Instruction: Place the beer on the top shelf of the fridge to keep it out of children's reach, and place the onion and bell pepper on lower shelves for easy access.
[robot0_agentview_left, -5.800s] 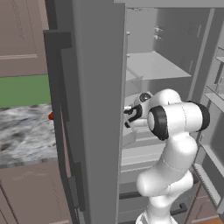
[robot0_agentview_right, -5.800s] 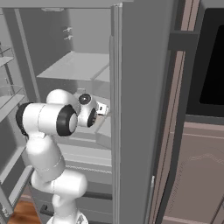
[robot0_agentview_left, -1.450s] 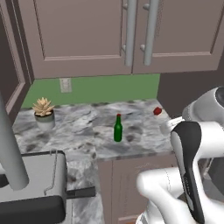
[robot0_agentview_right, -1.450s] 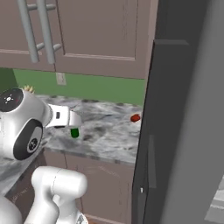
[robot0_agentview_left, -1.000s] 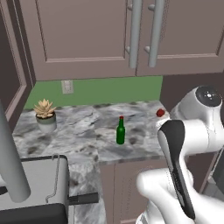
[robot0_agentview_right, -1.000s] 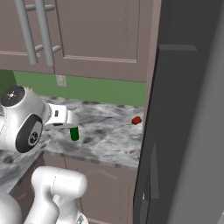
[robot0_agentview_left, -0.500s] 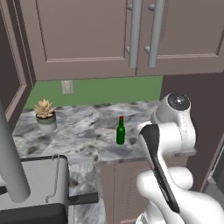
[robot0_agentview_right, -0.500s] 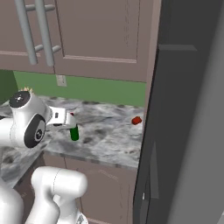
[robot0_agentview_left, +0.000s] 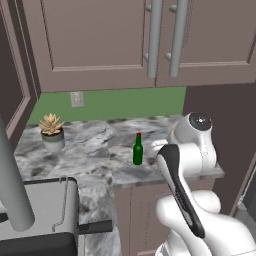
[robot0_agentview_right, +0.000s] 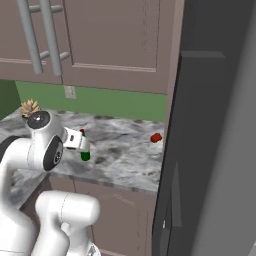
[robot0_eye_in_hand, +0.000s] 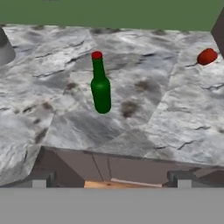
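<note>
- Beer (robot0_eye_in_hand: 100, 85) stands upright on the marble counter (robot0_eye_in_hand: 144, 109) — ahead of the gripper (robot0_eye_in_hand: 111, 179), not touching.
- Gripper spread wide, empty.
- Pepper (robot0_eye_in_hand: 207, 56) lies right of the beer.

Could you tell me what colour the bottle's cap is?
Red, on the dark green bottle; clearest in the hand view.

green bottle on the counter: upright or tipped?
Upright. The slim dark green glass bottle stands on its base on the marble counter, red cap up.
</note>
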